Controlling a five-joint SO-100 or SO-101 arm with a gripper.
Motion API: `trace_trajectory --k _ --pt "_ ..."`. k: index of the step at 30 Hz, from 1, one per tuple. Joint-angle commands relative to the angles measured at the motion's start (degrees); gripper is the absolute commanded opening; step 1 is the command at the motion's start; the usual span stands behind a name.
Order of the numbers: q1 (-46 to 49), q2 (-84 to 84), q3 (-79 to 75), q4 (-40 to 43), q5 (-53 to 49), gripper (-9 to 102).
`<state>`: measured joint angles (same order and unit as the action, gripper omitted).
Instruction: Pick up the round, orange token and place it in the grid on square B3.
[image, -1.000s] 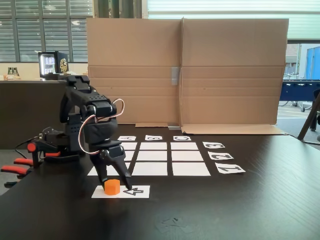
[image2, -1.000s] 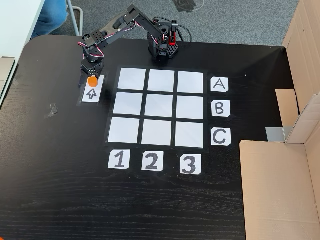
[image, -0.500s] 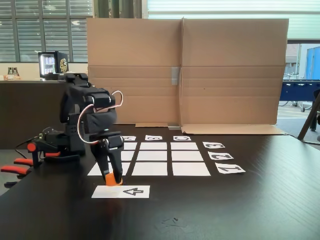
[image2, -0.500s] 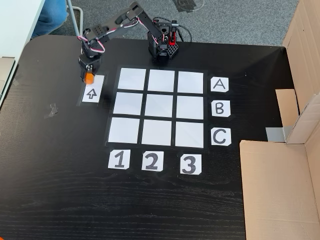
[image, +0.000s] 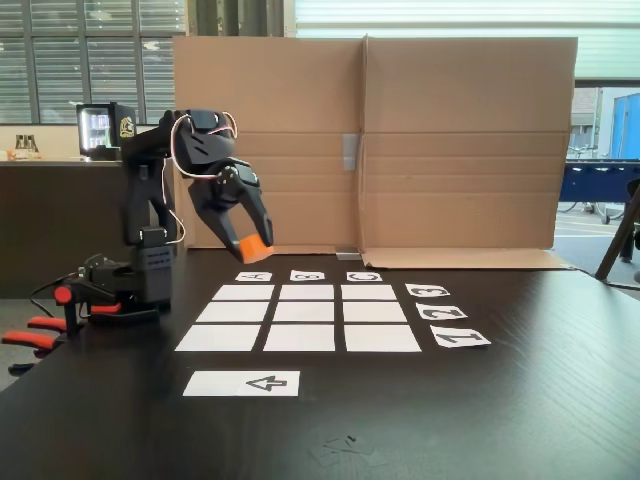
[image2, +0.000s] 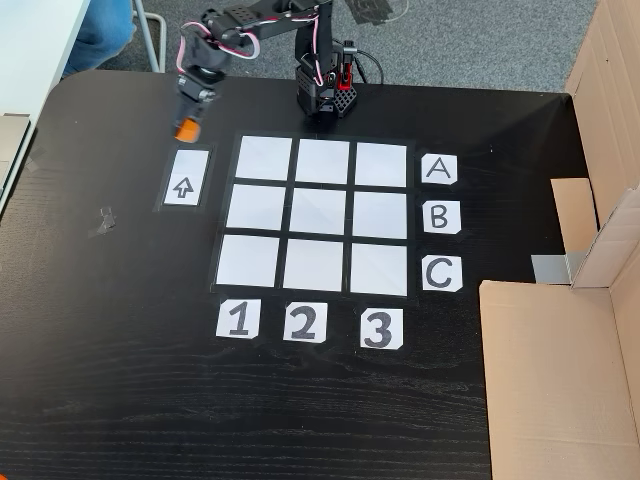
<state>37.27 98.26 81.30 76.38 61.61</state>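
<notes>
Two fingers of the gripper (image: 250, 243) clamp the token (image: 254, 246) in the side-on fixed view, held high in the air; the grid (image: 300, 320) lies below it and to its right

From the top-down fixed view the gripper (image2: 187, 124) pinches the token (image2: 185, 130) just above the arrow strip (image2: 186, 177), left of the grid (image2: 318, 215); square B3 (image2: 379, 215) lies well to its right

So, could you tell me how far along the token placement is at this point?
The pickup looks done: the gripper holds the token raised well above the table, and the arrow strip lies bare. In hand is the carry; from above, the token sits off the grid's left side. Left to do: move it over square B3, lower it and release.
</notes>
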Motion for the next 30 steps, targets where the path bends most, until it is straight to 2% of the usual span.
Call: trace_trajectory --k 1,8,15,25,30 --pt "-7.8 12.0 0.7 3.5 0.0 -1" --pt "-30.9 21.2 1.1 8.6 6.7 -1" --pt "-51.2 19.3 1.1 8.7 18.3 -1" --pt "-64.0 -2.1 1.3 8.7 28.5 -1" --pt "-67.4 -12.4 0.6 7.2 31.8 -1"
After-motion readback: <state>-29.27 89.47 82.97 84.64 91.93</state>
